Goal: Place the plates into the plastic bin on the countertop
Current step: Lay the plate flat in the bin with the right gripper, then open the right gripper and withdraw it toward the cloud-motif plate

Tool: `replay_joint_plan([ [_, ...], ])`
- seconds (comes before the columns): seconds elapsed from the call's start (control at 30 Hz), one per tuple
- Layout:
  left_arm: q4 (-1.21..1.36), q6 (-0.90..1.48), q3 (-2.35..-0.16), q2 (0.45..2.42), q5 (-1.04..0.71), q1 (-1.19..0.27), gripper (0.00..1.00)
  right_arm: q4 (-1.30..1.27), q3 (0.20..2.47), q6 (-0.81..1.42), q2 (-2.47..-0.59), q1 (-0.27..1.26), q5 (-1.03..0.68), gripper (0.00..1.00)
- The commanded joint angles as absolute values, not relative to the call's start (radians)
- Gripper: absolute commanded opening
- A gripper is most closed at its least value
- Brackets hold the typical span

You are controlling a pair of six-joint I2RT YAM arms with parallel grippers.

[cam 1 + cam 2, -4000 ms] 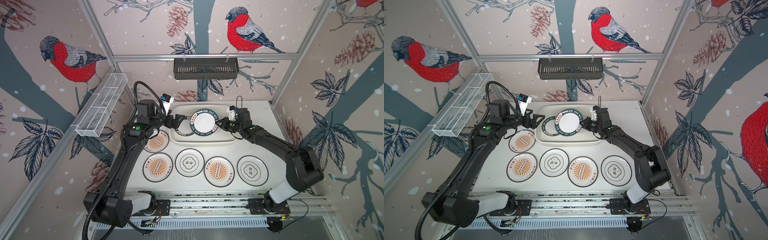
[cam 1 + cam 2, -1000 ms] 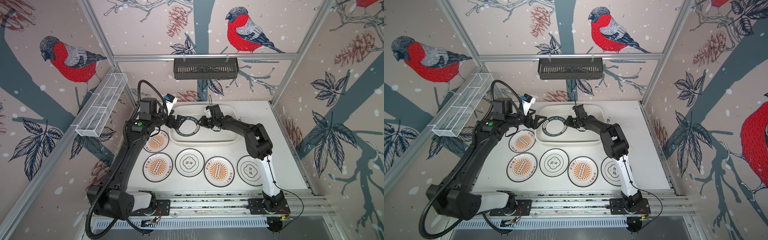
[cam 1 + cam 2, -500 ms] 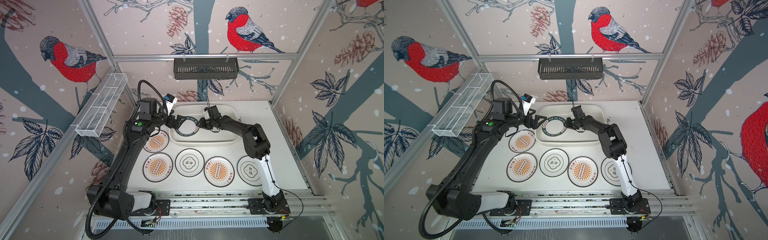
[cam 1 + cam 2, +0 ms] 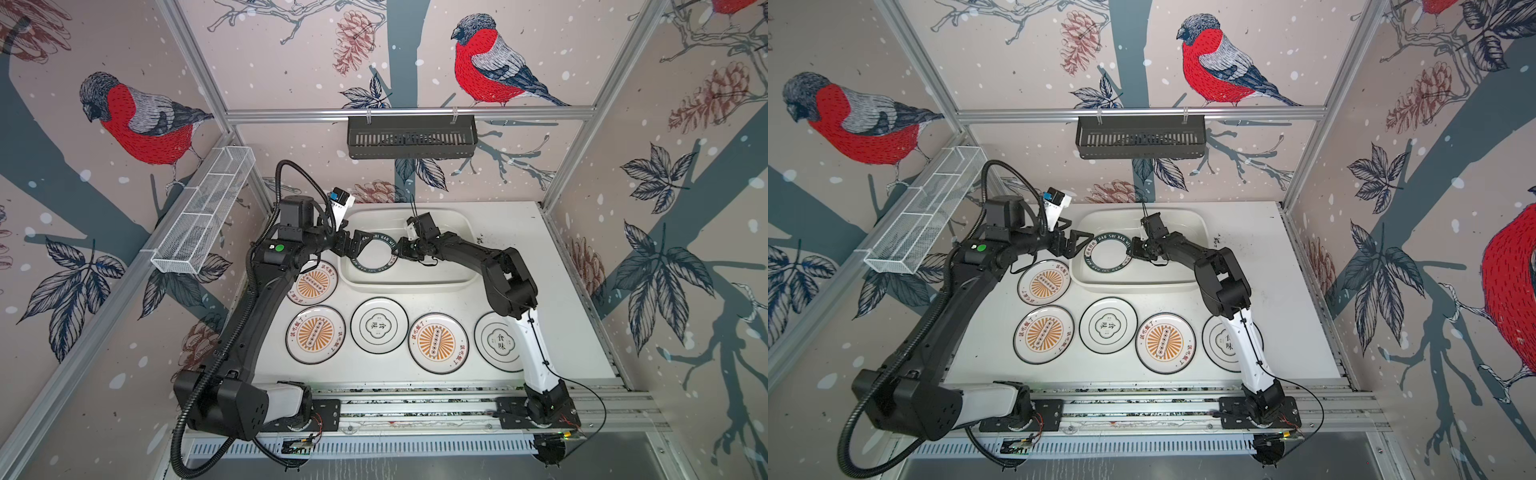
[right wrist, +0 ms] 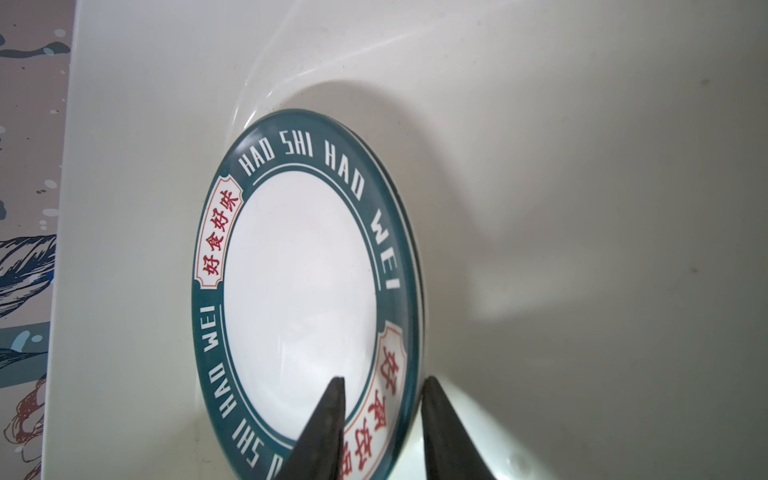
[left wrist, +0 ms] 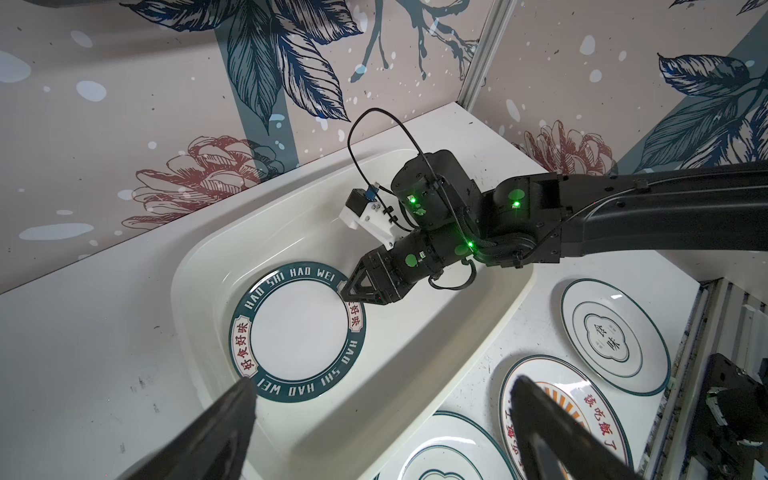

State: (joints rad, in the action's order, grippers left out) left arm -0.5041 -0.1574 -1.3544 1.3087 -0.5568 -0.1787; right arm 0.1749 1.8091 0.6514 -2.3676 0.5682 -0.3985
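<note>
Countertop (image 4: 519,249): white, speckled; bin at the rear, five plates in front of it
Plastic bin (image 4: 409,283): glossy white tub near the back wall
Outside the bin: three orange-sunburst plates (image 4: 316,334), two quatrefoil plates (image 4: 379,325)
Lettered plate (image 4: 374,253): teal "HAO SHI HAO WEI" band, lying in the bin's left end
Left gripper (image 6: 381,381): jaws wide, empty, held high above the bin's left end
Right gripper (image 5: 384,380): jaws narrow, astride the lettered plate's right rim; pinching or only straddling, cannot tell
</note>
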Motion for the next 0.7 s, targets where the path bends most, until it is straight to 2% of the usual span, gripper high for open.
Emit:
replay_joint_plan([
  [0.0,-0.493,-0.174,-1.351,1.302,-0.571,-0.178,0.94,0.167,1.821,0.64,-2.372,0.572,-0.42,0.33],
  [0.4,-0.494,-0.169,-1.356,1.297,-0.568,-0.177,0.94,0.211,1.841,0.612,-2.347,0.558,-0.356,0.38],
  [0.67,-0.504,-0.175,-1.373,1.296,-0.567,-0.178,0.95,0.235,1.812,0.584,-2.2,0.502,-0.299,0.43],
])
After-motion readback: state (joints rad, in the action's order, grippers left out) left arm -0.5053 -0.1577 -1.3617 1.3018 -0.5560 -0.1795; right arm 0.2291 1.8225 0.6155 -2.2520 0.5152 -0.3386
